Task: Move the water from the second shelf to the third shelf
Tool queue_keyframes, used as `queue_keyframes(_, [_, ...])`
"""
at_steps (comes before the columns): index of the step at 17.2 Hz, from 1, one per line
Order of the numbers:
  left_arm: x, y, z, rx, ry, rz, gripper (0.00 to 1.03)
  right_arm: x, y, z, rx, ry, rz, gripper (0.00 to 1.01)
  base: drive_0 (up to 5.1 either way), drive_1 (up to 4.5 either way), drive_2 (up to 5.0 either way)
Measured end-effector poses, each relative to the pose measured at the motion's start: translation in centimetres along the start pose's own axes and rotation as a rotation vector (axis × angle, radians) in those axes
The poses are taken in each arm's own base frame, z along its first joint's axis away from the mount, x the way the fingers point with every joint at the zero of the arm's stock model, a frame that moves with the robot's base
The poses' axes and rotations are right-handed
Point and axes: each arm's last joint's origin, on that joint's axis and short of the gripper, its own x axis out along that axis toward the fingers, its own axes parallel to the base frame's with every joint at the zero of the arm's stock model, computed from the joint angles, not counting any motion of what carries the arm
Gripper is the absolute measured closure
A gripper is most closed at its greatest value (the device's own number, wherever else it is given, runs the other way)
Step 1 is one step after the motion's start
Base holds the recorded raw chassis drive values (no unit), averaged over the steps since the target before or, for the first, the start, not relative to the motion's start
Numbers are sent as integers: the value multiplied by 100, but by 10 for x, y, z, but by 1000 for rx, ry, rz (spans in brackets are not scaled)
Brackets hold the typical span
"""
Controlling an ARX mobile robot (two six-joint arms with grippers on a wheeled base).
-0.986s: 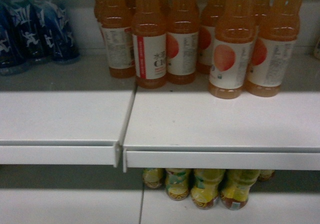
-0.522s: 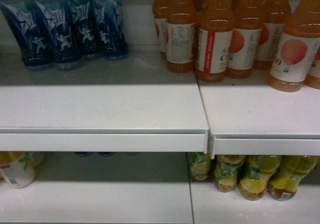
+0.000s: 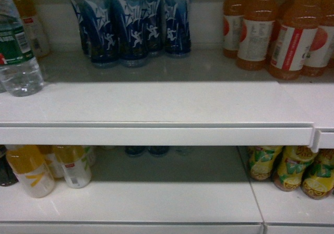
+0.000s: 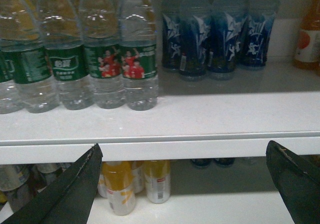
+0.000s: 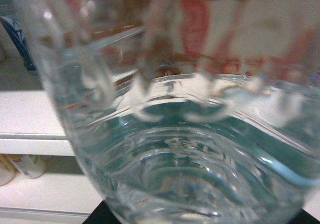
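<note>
The water (image 5: 175,149) that matters most fills nearly the whole right wrist view: a clear ribbed bottle so close to the lens that it blurs, which suggests it sits in the right arm's grasp, ready to be carried. Only the tips of the fingers show there, at the bottom edge, so I cannot tell whether that pincer is clamped on it or not. More water bottles (image 4: 139,59) with green labels and red-shirted figures stand upright in a row on the upper shelf (image 4: 210,116), shoulder to shoulder, set back from the front lip; in the head view only one (image 3: 15,51) shows, at the far left. Just beside the row stand the blue bottles (image 3: 133,28), then the orange juice bottles (image 3: 292,36) farther right. The left gripper (image 4: 183,145) hovers in front of the shelf edge with its jaws spread wide and nothing between them, likely kept clear. The lower shelf (image 3: 156,202) holds yellow drinks (image 3: 31,171) at both ends, with bare board between them as a possible landing spot.
</note>
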Motion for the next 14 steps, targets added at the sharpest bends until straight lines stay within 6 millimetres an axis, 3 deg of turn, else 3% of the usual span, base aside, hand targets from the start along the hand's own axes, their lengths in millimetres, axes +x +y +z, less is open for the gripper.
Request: queue_keyframes(14, [0, 0, 0, 0, -3, 0, 5, 0, 0, 0, 1, 3, -1, 61, -497, 239, 239])
